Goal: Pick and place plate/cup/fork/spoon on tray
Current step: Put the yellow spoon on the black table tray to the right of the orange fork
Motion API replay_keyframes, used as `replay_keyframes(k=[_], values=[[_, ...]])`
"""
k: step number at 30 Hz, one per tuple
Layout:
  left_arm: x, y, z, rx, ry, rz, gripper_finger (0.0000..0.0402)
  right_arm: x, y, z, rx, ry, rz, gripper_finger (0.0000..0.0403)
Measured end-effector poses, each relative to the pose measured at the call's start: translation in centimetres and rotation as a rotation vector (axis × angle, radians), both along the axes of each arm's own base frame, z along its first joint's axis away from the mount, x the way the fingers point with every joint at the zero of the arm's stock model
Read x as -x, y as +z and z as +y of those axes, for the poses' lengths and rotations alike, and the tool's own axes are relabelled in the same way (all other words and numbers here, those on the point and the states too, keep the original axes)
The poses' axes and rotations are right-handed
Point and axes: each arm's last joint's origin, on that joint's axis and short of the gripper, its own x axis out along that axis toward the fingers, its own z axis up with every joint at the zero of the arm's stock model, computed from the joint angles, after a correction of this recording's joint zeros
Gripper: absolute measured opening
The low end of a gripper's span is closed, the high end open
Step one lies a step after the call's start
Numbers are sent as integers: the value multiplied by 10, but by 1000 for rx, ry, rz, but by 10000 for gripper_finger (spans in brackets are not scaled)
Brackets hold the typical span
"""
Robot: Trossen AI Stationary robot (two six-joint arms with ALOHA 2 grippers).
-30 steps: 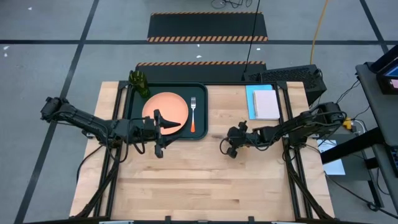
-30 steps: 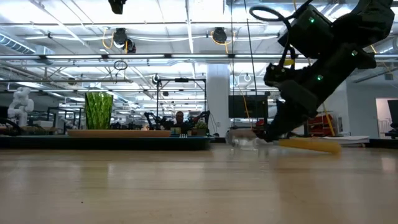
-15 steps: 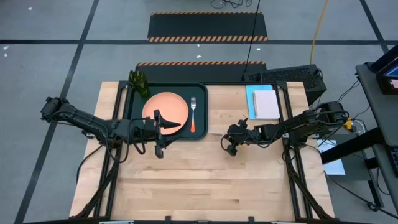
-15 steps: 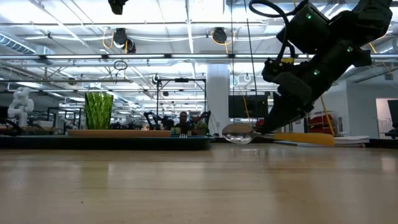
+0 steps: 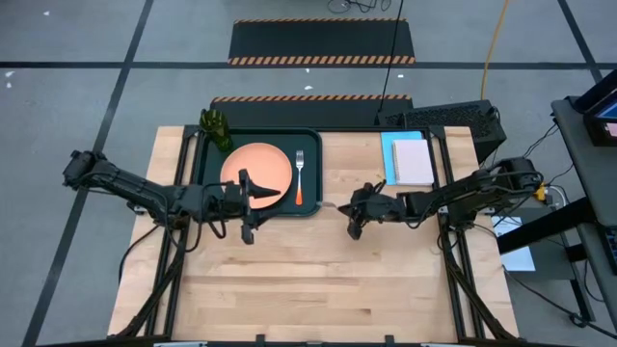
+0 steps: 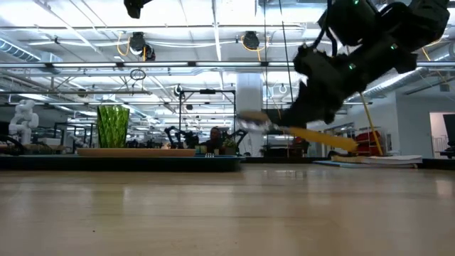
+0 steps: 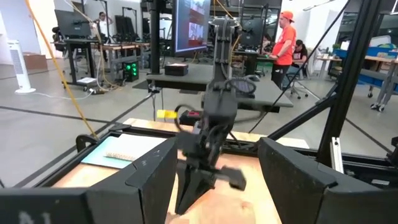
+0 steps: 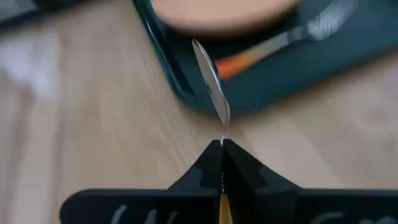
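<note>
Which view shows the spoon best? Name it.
The right wrist view: the spoon is in the middle of it, clamped in the right gripper. The low view shows it lifted side-on; high view, a sliver; left wrist view, a blur.

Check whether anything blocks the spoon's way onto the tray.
Nothing visible does. The right tool holds the spoon lifted off the table, bowl toward the tray. Only bare wood and the tray's low rim lie between. The fork lies just inside that edge, beside the plate, so the free strip is narrow.
</note>
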Motion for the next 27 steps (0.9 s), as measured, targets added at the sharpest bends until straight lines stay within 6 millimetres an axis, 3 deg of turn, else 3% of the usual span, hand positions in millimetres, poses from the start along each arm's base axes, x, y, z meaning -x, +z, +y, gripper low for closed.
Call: replay_keyframes(k=[11, 19, 27], values=[[-2, -5, 8, 0, 37, 45, 227, -10, 26, -21, 31, -61, -259, 0], [-3, -8, 13, -11, 58, 79, 227, -13, 42, -23, 48, -64, -419, 0], [-27, -36, 25, -5, 96, 196, 227, -14, 54, -22, 64, -60, -543, 0]])
